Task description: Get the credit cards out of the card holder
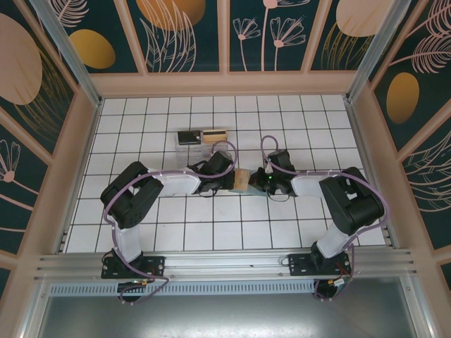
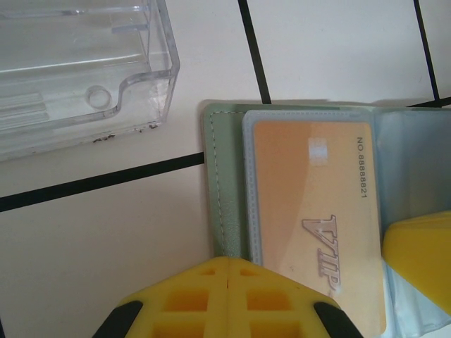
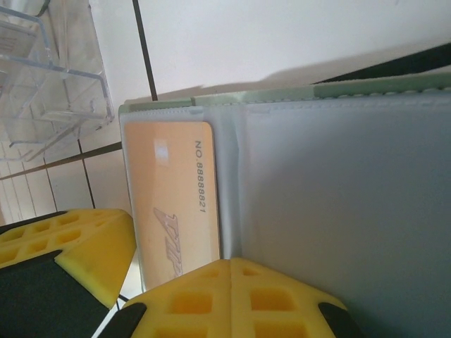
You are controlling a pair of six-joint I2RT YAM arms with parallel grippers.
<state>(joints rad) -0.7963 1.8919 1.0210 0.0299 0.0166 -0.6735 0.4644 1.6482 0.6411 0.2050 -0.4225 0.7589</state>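
Left gripper (image 2: 229,282) and right gripper (image 3: 232,285) each pinch the open card holder (image 2: 224,204); credit card (image 2: 317,211) partly covered at 6 o'clock.

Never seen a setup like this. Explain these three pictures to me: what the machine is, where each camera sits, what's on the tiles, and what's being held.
Two black robot arms are bolted side by side at the near edge of a white tiled table. The overhead picture looks down from above and behind them. The other two come from cameras on the wrists, so the yellow blocks are each arm's own fingers.

The left gripper and right gripper meet mid-table, both shut on the card holder, a soft grey-green wallet lying open. A tan-gold credit card marked VIP sits behind one of its clear sleeves, not yet pulled out.

Behind the arms stands a clear plastic box, with a gold card and something dark seen there from above.
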